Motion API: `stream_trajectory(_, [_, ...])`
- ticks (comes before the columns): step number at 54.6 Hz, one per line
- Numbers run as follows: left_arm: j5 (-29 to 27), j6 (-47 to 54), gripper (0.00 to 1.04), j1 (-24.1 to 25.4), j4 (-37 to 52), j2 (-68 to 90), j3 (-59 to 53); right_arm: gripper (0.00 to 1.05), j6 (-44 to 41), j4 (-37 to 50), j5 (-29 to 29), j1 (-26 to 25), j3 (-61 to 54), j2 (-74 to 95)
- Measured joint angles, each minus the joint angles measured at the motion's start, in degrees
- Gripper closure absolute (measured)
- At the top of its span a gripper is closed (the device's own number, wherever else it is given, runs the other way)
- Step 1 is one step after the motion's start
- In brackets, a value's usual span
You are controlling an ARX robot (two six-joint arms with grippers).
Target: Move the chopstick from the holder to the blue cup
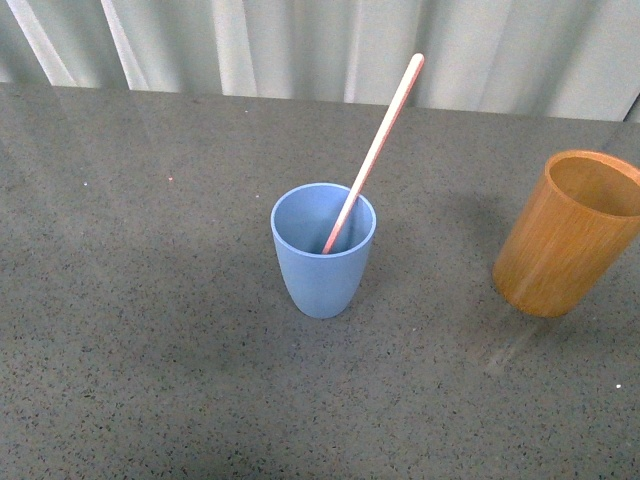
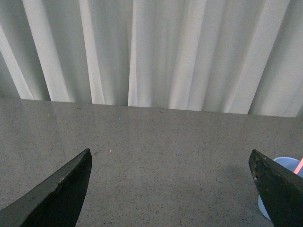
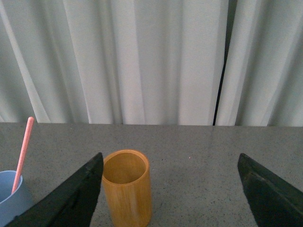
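The blue cup (image 1: pixel 324 250) stands upright mid-table, and the pale pink chopstick (image 1: pixel 375 150) leans in it, its top tilted away to the right. The orange-brown wooden holder (image 1: pixel 570 232) stands at the right edge of the front view and looks empty. Neither gripper shows in the front view. In the left wrist view the left gripper (image 2: pixel 170 189) is open over bare table, with the blue cup (image 2: pixel 284 163) partly hidden behind one finger. In the right wrist view the right gripper (image 3: pixel 170 189) is open, the holder (image 3: pixel 127 187) stands beside one finger, and the blue cup (image 3: pixel 12 196) and chopstick (image 3: pixel 22 153) show at the frame's edge.
The table (image 1: pixel 150 300) is a dark grey speckled stone surface. A pale pleated curtain (image 1: pixel 300 45) hangs along its far edge.
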Motion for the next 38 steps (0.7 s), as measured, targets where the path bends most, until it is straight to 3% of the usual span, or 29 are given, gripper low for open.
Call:
stream_trajectory(5, [0.0, 0.0, 0.07, 0.0, 0.0, 0.0, 0.0, 0.08, 0.07, 0.0, 0.0, 0.0, 0.0, 0.0])
stream_trajectory(38, [0.02, 0.0, 0.07, 0.0, 0.0, 0.0, 0.0, 0.1, 0.04, 0.0, 0.0, 0.0, 0.0, 0.0])
